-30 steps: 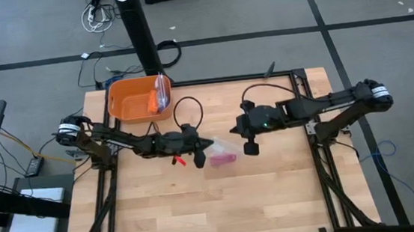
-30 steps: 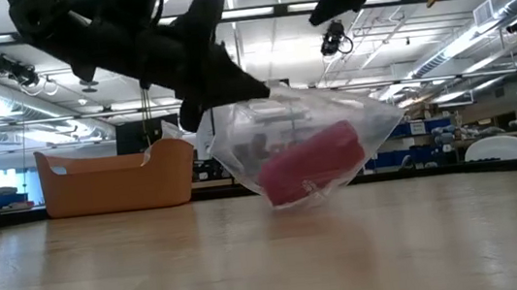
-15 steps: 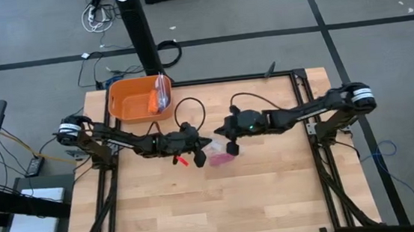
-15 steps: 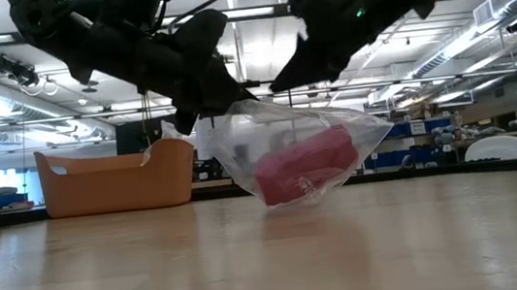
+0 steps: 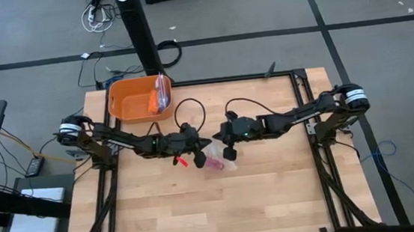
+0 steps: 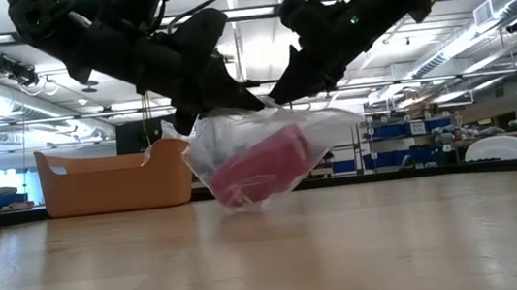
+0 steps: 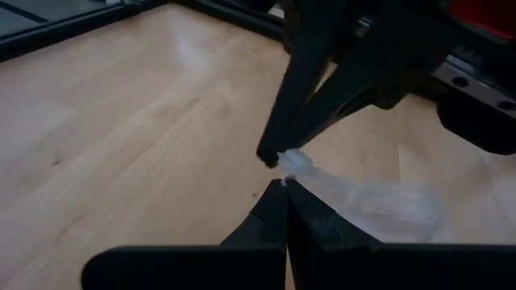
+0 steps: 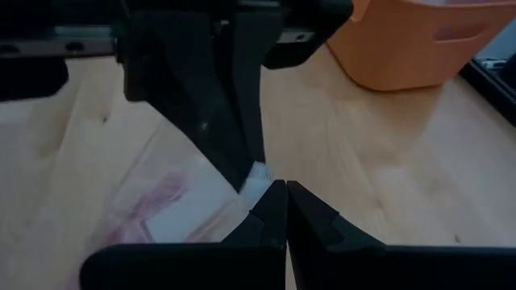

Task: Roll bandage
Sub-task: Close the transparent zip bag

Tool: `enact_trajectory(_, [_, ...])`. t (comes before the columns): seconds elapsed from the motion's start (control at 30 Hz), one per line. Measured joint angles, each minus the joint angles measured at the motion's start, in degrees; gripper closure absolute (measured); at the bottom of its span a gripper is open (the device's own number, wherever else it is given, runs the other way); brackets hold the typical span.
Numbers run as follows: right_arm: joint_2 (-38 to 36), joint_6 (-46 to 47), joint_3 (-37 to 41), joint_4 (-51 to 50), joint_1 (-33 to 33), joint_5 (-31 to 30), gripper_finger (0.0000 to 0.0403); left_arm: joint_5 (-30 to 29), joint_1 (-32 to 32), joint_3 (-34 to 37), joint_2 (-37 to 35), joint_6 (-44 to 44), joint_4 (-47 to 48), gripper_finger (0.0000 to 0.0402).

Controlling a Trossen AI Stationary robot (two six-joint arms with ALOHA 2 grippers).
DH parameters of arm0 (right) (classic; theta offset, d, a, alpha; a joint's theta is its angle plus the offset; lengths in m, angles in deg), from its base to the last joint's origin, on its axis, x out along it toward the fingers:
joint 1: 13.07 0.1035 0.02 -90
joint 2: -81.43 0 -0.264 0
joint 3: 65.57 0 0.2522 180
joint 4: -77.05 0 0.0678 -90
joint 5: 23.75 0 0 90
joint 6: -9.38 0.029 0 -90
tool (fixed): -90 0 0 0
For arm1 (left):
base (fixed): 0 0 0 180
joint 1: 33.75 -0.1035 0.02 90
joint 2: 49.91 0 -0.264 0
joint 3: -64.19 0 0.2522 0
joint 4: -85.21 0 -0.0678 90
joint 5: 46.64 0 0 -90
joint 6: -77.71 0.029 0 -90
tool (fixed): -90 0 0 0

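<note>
A clear crinkled plastic bag [image 6: 269, 149] holds the magenta-pink bandage roll [image 6: 259, 167]. It hangs between both grippers over the middle of the table. In the high view the bag [image 5: 218, 162] lies just near of the two grippers. My left gripper [image 5: 199, 151] and my right gripper [image 5: 223, 147] meet tip to tip above it, each shut on the bag's top edge. The pink roll also shows through the bag in the right wrist view [image 8: 153, 211]. My left gripper pinches the bag's bunched top edge [image 7: 297, 163] between its two fingertips. It comes slanting down from the table's left. The bag hangs below the fingers with the roll at its bottom. I cannot tell whether its lower end [image 6: 236, 202] touches the table. My right gripper pinches the same top edge [image 8: 260, 174] between its two fingertips, right beside the left gripper's fingers [image 8: 234, 137]. It comes slanting down from the table's right. The bag sags below and toward the left arm.
An orange plastic tub [image 5: 139, 98] stands at the table's far left corner, with something clear and orange leaning at its right rim [image 5: 161, 94]. The wooden table top [image 5: 259, 201] is bare in the near half.
My right gripper has gone toward the table's left and down to the bag's top edge, and its tips now meet my left gripper's. The bag's spread right side has been drawn in. The bag, with the roll inside, has swung toward the left arm.
</note>
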Motion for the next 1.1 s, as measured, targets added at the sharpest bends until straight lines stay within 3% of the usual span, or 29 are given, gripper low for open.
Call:
enact_trajectory(0.57, [-1.99,3.60,0.02,-4.91,0.85,-0.21,0.0400,-0.39,-0.07,-0.05,0.00,-1.77,-3.41,0.0401])
enact_trajectory(0.8, [-8.29,3.47,0.02,-10.33,1.41,-3.04,0.0380,0.98,0.59,-0.07,0.00,-1.72,-2.75,0.0401])
enact_trajectory(0.93, [-10.34,2.72,0.00,-10.90,2.27,1.35,0.0381,1.13,0.66,-0.08,0.51,-2.20,-1.25,0.0401])
enact_trajectory(1.1, [-6.80,2.61,0.02,-11.81,2.52,3.87,0.0400,2.40,0.66,-0.05,2.06,-3.08,0.28,0.0401])
